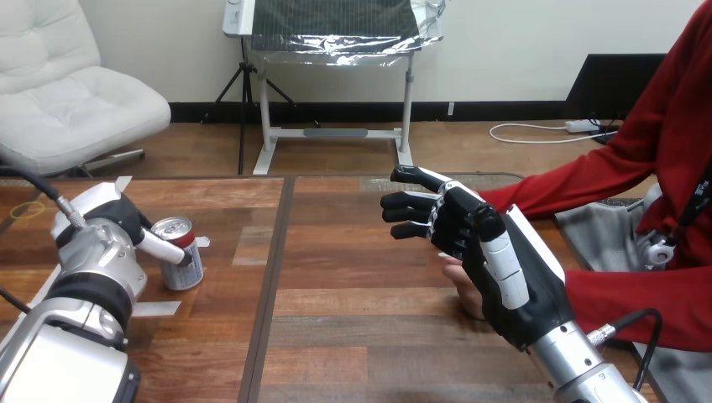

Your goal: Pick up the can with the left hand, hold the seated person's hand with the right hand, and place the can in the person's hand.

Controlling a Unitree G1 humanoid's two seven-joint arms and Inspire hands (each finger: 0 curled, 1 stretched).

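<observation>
The can (180, 256) stands upright on the desk (353, 336) at the left, with the left hand (117, 220) touching its side; whether that hand grips it I cannot tell. To lift well, it should clasp the can at mid-height and keep it upright. The right hand (504, 260) hangs over the person's hand (460, 281), its fingers (410, 208) loosely bent and open and holding nothing. What the can contains is hidden, so tipping it seems unwise
</observation>
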